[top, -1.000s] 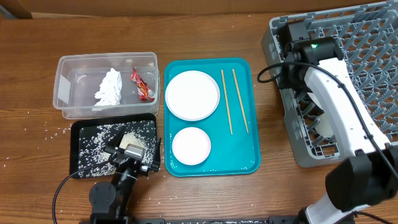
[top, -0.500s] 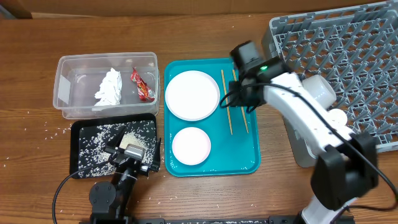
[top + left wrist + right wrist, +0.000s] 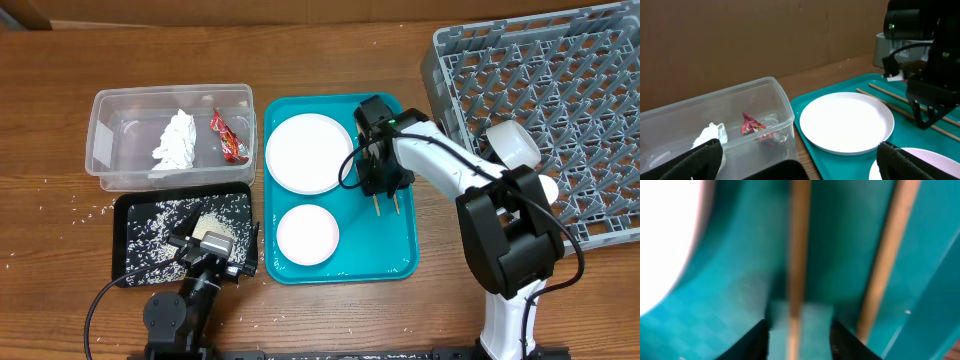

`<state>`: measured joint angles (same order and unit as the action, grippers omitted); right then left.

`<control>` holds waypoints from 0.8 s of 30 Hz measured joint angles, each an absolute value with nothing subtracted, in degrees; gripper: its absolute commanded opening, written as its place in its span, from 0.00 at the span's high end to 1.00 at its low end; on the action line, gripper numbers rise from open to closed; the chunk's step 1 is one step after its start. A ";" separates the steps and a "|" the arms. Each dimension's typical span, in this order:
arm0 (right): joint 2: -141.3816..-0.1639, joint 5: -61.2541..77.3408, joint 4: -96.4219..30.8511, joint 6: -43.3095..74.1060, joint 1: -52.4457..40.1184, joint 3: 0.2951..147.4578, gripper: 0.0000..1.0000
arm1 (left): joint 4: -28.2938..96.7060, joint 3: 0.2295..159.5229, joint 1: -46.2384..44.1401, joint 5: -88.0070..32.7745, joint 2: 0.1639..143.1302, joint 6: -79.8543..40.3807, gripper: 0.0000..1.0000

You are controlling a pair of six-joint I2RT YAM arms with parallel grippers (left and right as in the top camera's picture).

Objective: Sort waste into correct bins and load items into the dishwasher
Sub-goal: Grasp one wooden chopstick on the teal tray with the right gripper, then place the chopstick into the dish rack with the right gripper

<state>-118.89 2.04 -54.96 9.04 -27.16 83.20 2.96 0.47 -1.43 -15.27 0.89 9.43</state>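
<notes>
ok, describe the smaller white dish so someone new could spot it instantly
Start at the teal tray in the centre of the overhead view. Two round white dishes lie on it; the smaller dish sits at the end nearest the robot. It is noticeably smaller than the large plate beyond it.

Right hand (image 3: 799, 335) points down, fingers (image 3: 752, 341) closing.

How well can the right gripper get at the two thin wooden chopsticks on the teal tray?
Likely yes: the closing right gripper straddles one of the thin wooden chopsticks, and nothing lies over them.
</notes>
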 measured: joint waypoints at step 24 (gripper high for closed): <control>-104.47 -9.98 -65.58 10.41 -18.87 97.12 0.96 | 2.96 0.47 -1.43 -15.27 0.89 9.43 0.00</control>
